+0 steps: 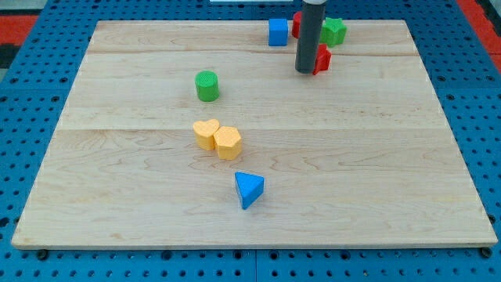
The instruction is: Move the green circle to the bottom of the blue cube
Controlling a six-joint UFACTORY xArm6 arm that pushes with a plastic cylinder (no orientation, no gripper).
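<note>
The green circle (207, 85) is a short green cylinder standing left of the board's middle, in the upper half. The blue cube (278, 32) sits near the view's top edge, right of centre. My tip (305, 71) is the lower end of the dark rod, resting on the board below and to the right of the blue cube. It is well to the right of the green circle. It touches or nearly touches a red block (322, 59) on its right.
A green star-like block (334, 30) and another red block (297, 23), partly hidden by the rod, lie at the top. A yellow heart (206, 134) and a yellow hexagon (228, 142) touch near the centre. A blue triangle (249, 189) lies below them.
</note>
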